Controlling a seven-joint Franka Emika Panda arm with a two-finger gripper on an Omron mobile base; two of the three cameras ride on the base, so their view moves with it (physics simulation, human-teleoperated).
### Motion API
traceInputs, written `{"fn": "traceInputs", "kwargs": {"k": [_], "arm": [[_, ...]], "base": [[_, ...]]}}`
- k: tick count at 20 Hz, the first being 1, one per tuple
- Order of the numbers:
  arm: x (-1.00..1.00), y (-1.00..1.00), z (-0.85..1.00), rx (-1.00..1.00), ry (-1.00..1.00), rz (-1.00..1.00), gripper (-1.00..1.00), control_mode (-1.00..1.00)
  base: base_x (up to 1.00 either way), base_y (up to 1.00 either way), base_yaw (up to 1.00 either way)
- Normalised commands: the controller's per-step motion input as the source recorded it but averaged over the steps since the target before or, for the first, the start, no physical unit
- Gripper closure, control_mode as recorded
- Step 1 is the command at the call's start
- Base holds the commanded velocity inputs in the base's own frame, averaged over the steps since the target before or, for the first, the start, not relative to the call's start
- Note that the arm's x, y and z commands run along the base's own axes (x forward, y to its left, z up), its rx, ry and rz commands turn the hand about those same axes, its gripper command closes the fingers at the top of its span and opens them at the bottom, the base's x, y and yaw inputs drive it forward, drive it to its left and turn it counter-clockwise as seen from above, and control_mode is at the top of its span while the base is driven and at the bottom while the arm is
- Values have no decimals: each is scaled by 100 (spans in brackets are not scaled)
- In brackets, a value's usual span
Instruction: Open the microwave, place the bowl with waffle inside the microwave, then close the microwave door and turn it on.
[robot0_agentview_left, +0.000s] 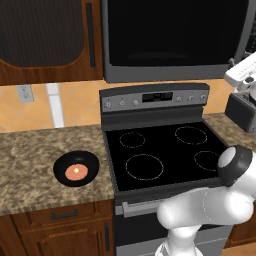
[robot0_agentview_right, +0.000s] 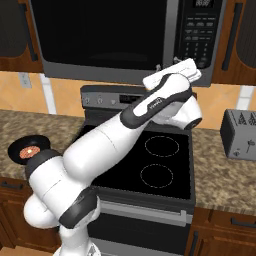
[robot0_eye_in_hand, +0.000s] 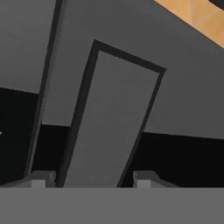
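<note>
- Left first: the bowl (robot0_agentview_left: 76, 168), small, shallow, round, black, sits on the speckled granite desk (robot0_agentview_left: 30, 165) just left of the stove (robot0_agentview_left: 160, 150); well apart from the hand and far below it.
- The waffle (robot0_agentview_left: 75, 172) lies flat in the bowl's middle, an orange-pink disc with a paler spot.
- The stove is glossy black glass with four thin burner rings and a grey knob panel at the back.
- Above it, the microwave (robot0_agentview_right: 100, 35): wide, black glass front, dark grey frame, button panel (robot0_agentview_right: 197, 35) at its right edge.
- The microwave door (robot0_agentview_left: 170, 35) looks shut, flush with the frame.
- The hand (robot0_eye_in_hand: 89, 181) is up at the door's lower right, by the panel; the handle (robot0_eye_in_hand: 109, 118) lies straight ahead, between the fingertips (robot0_eye_in_hand: 37, 179).
- The handle is a long flat matte grey bar; its long axis runs away from the hand, slanted in the hand view.
- Hand state: jaws parted, one tip on each side of the handle; whether they grip it I cannot tell.
- Judgement: door opening is the step in hand; the coming move depends on the tips staying astride the bar.
- Far right: a small dark grey toaster (robot0_agentview_right: 240, 135) on the desk.
</note>
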Motion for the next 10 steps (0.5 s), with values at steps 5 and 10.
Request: {"fn": "traceInputs", "kwargs": {"k": [5, 10], "arm": [[-100, 37, 0, -9, -25, 35, 100, -100], [-100, 33, 0, -15, -22, 26, 100, -100]], "base": [[0, 0, 0], [0, 0, 0]]}}
